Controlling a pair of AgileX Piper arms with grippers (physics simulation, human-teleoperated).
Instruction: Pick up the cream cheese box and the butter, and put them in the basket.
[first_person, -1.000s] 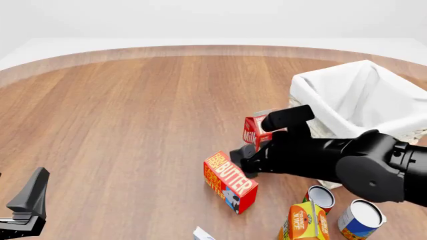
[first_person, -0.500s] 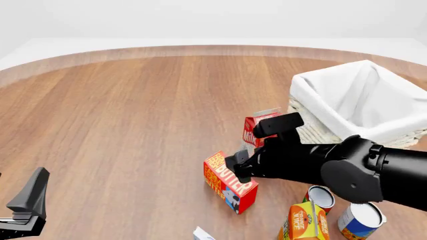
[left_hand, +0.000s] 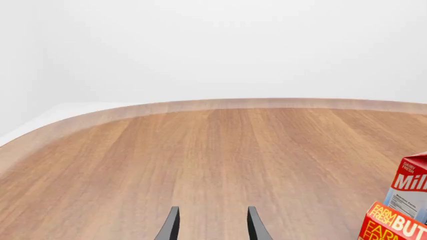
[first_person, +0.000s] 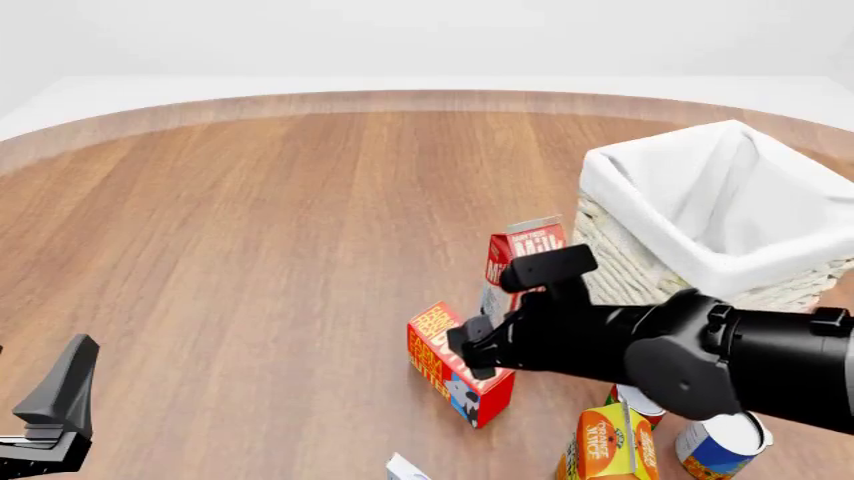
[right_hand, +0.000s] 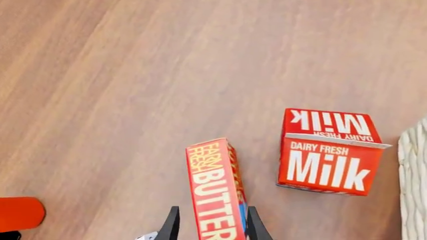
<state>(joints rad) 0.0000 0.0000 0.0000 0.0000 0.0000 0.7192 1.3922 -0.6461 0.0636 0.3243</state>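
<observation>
Butter (first_person: 459, 365) lay on the counter (first_person: 267, 230) just beside the milk carton (first_person: 523, 262), near the basket (first_person: 714, 215). My right tool (right_hand: 208, 227) stood spread, fingers straddling the butter. My left tool (left_hand: 210, 227) hung spread, far from the milk carton.

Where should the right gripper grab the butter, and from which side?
Take the butter across its narrow width, on the two long flat sides, coming down from above. In the right wrist view the right gripper already has a finger on either side of that narrow top edge. The milk carton stands apart from it, so it likely won't get in the way.
</observation>
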